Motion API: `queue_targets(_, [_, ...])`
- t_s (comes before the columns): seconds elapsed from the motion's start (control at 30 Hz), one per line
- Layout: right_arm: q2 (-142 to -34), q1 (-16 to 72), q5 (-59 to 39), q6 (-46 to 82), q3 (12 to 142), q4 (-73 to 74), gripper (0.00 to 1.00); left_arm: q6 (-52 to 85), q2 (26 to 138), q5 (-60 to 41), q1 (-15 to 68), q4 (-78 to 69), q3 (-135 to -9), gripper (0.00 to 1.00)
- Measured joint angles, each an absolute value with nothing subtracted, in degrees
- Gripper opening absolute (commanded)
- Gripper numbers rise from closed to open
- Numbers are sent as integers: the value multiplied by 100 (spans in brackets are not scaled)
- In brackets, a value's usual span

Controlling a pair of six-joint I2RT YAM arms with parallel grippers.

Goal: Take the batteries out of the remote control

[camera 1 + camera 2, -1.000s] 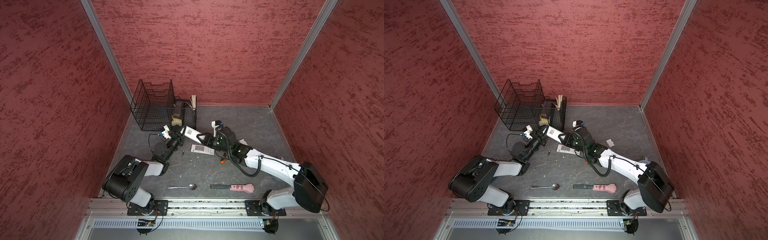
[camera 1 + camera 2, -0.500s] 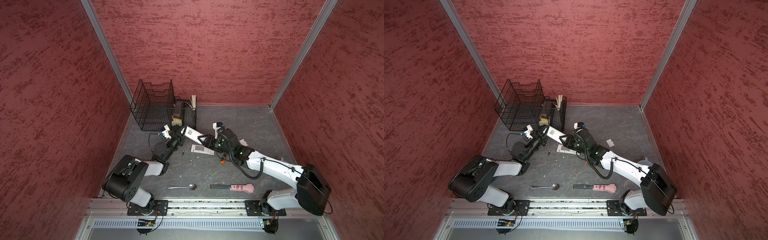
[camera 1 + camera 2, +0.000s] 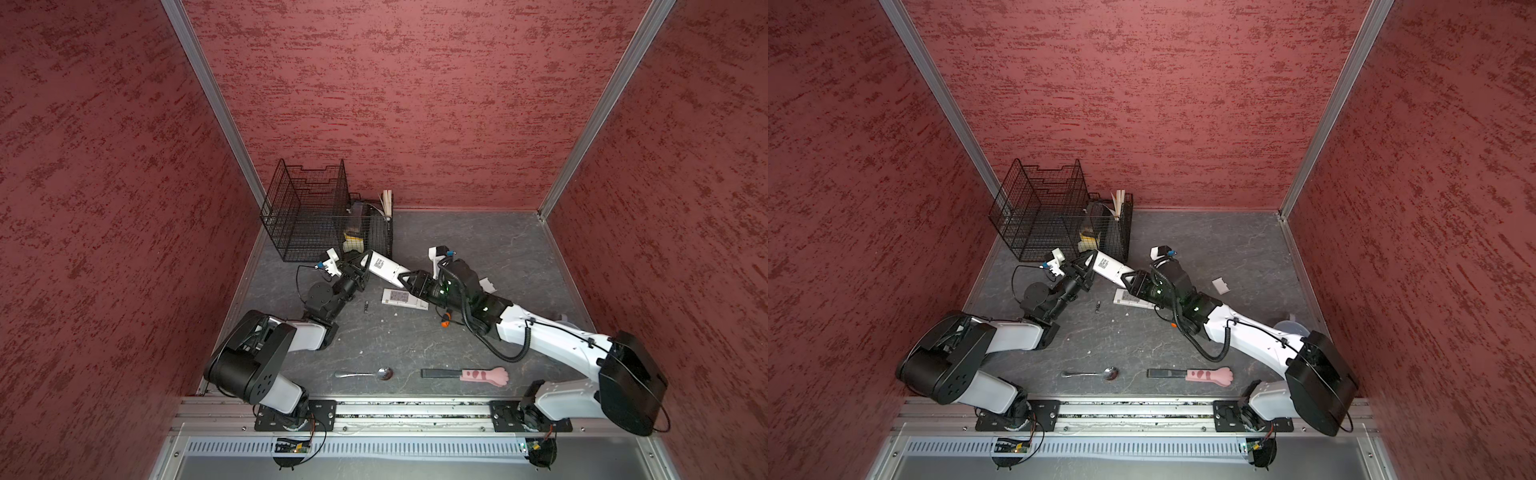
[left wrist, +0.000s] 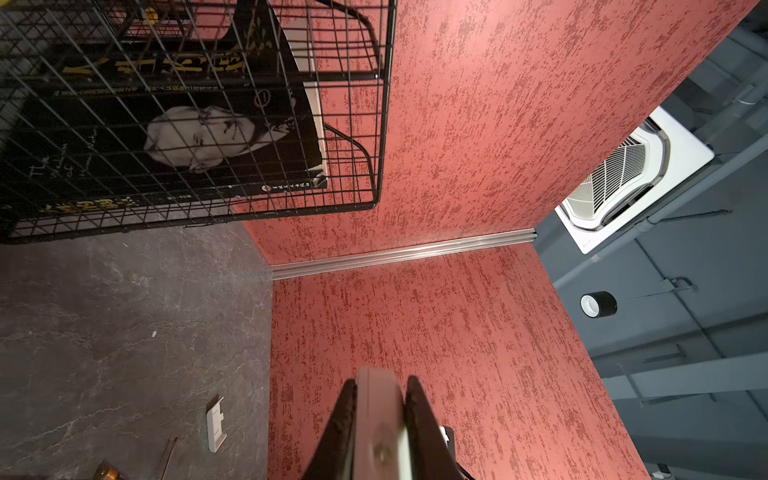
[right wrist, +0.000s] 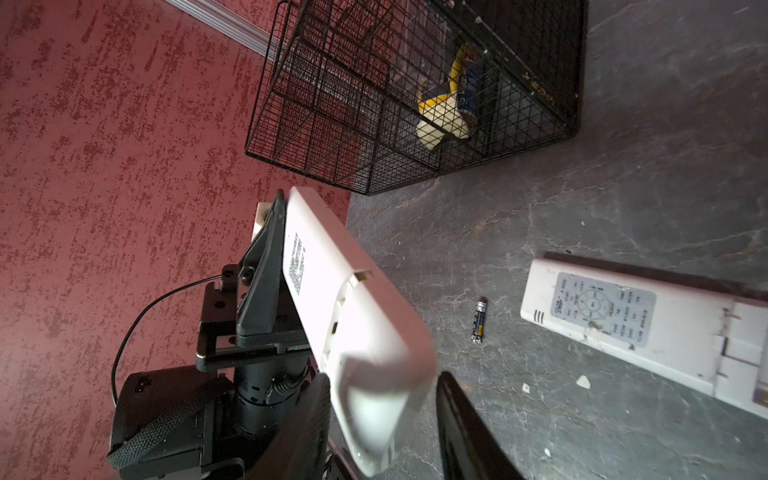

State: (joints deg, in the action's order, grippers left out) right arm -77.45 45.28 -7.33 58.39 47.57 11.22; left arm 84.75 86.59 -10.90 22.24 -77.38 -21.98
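Book cover (image 4: 104,124), "The Weakness of Human Nature", yellow Chinese characters

Both top views: mounted high above the front rail (image 3: 395,409), side by side, pitched steeply down toward the back wall (image 3: 415,104). Distant, taking in the entire floor (image 3: 498,257) and the wire rack (image 3: 307,216) with near-identical framing.

Left wrist view: close behind the left gripper (image 4: 380,384), aimed roughly level across the floor into a wall corner (image 4: 395,253), catching the rack's side and a ceiling unit (image 4: 623,174).

Right wrist view: close behind the right gripper (image 5: 382,386), facing the rack and the left gripper.

Common to all four: rack and floor. Common to right wrist and top views: white remote (image 5: 345,299), second remote (image 5: 623,316), battery (image 5: 479,320).
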Motion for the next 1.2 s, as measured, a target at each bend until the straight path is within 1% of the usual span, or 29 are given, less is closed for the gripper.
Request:
queue_targets(0.6, [-7725, 4477, -878, 6713, 3758, 3201, 41, 8403, 8659, -1087, 2217, -7808, -2198, 0])
queue_targets(0.9, [-7725, 4477, -882, 6890, 3704, 3605, 39, 8372, 8659, -1063, 2217, -7811, -2198, 0])
queue_targets(1.2, [-7725, 4477, -884, 6923, 3701, 3649, 35, 8372, 8659, -1061, 2217, -7815, -2198, 0])
